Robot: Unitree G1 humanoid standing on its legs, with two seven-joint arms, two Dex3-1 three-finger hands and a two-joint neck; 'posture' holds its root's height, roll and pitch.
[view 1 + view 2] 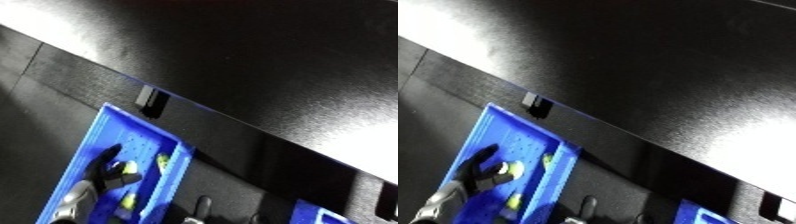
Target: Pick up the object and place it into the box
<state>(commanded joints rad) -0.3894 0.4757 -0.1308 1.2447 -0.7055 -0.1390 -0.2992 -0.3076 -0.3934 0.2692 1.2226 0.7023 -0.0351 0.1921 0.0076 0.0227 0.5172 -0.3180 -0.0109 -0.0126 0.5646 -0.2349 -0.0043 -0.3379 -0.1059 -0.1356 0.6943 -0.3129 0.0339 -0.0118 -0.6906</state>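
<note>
Left eye view shows the left hand (108, 169) reaching down inside the blue bin (99, 131), fingers open over a yellow-green object (130, 167) at its fingertips, with another yellow-green piece (163, 161) just beside it.

Left hand (108, 170) down inside the blue bin (107, 131), under the black table (266, 65).
Fingers open over a yellow-green object (130, 167); more yellow-green pieces (163, 161) just beside, against the bin's wall.
</note>
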